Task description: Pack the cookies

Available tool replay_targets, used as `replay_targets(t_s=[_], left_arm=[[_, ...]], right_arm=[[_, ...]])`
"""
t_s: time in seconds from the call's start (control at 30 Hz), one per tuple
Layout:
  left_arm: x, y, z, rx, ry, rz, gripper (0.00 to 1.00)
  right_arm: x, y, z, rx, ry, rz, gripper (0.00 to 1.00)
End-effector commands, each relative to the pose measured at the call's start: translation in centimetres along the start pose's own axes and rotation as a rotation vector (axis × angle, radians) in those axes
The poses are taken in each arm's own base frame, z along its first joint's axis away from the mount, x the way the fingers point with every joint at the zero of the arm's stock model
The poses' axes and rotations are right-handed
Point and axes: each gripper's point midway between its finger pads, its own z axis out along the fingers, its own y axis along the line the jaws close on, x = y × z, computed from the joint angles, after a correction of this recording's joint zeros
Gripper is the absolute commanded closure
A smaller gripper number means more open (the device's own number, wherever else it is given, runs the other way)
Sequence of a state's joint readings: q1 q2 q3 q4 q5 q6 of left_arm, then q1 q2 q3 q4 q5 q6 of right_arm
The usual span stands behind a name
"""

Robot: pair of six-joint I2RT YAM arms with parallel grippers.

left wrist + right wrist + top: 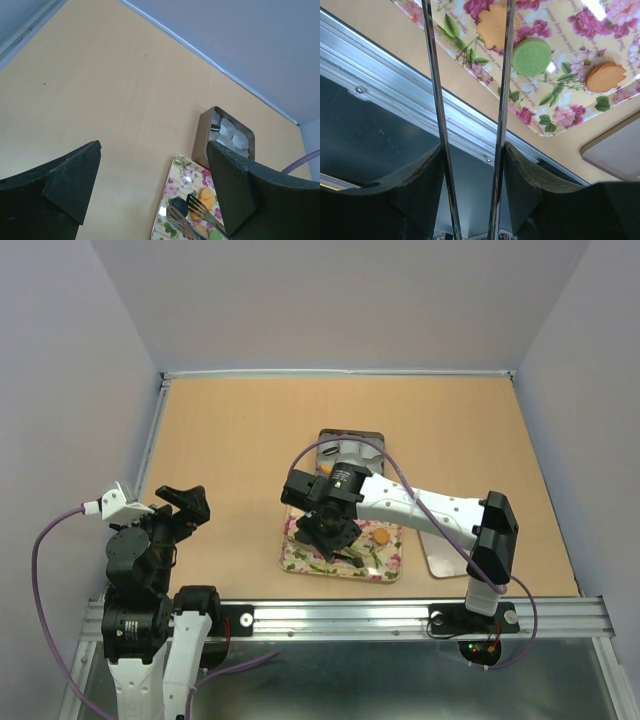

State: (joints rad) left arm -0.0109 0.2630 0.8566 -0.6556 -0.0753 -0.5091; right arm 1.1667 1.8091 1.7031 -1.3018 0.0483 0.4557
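My right gripper [330, 527] is shut on a pair of metal tongs [502, 100] and holds them over the floral tray [296, 562]. In the left wrist view the slotted tong tips [196, 206] sit on either side of a black cookie [179, 206] on the tray [166, 197]; I cannot tell whether they pinch it. Orange cookies [207, 195] lie beside it. The right wrist view shows a green cookie [532, 56] and orange flower cookies [605, 77] on the tray [560, 107]. My left gripper [182, 502] is open and empty, far left of the tray.
A brown tin [203, 137] holding white paper cups [231, 131] and a dark cookie stands just behind the tray. Its lid [441, 556] lies right of the tray under the right arm. The metal rail [395, 85] runs along the table's near edge.
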Motion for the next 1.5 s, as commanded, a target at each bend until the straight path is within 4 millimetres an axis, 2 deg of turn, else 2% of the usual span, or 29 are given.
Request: replay_targets(t_s=[0.0, 0.33, 0.5, 0.67, 0.8, 0.97, 1.07, 1.1, 1.2, 1.23, 1.27, 1.3, 1.4, 1.47], left_arm=[[-0.6, -0.4, 0.2, 0.023, -0.035, 0.005, 0.01], [-0.6, -0.4, 0.1, 0.025, -0.037, 0.006, 0.01], [-0.7, -0.4, 0.0, 0.026, -0.04, 0.004, 0.01], [-0.6, -0.4, 0.0, 0.028, -0.037, 0.003, 0.01], [-0.7, -0.5, -0.2, 0.029, -0.04, 0.007, 0.01], [-1.4, -0.7, -0.3, 0.029, -0.049, 0.028, 0.01], [-1.9, -0.6, -0.3, 0.011, -0.058, 0.034, 0.01], [-2.2, -0.7, -0.3, 0.01, -0.062, 0.032, 0.01], [-1.9, -0.6, 0.4, -0.008, -0.038, 0.028, 0.01], [-1.7, -0.6, 0.8, -0.014, -0.024, 0.03, 0.01], [-1.5, -0.6, 1.1, -0.013, -0.014, 0.031, 0.01], [-1.3, -0.5, 1.4, -0.015, -0.005, 0.033, 0.01], [-1.0, -1.0, 2.3, 0.008, 0.001, 0.037, 0.02], [-1.0, -1.0, 2.6, 0.012, -0.004, 0.041, 0.02]], right_arm=[[-1.0, -0.2, -1.3, 0.028, -0.035, -0.018, 0.46], [-1.3, -0.3, -1.2, 0.045, -0.03, -0.019, 0.54], [-1.0, 0.0, -1.2, 0.031, -0.02, -0.014, 0.54], [-1.5, -0.4, -1.8, 0.05, -0.051, -0.005, 0.58], [-3.4, -1.2, -3.8, 0.097, -0.147, 0.016, 0.58], [-6.5, -1.7, -7.5, 0.07, -0.291, 0.074, 0.58], [-8.2, -3.0, -9.3, 0.063, -0.357, 0.137, 0.59], [-8.9, -4.4, -9.8, 0.083, -0.38, 0.171, 0.59], [-10.6, -6.8, -11.0, 0.062, -0.424, 0.244, 0.6], [-11.5, -9.4, -11.3, 0.066, -0.438, 0.308, 0.6], [-12.0, -10.7, -11.5, 0.076, -0.449, 0.336, 0.6], [-12.6, -13.1, -11.8, 0.091, -0.465, 0.386, 0.61], [-13.8, -16.3, -11.6, 0.102, -0.472, 0.447, 0.62], [-14.1, -17.4, -11.3, 0.105, -0.467, 0.463, 0.62]])
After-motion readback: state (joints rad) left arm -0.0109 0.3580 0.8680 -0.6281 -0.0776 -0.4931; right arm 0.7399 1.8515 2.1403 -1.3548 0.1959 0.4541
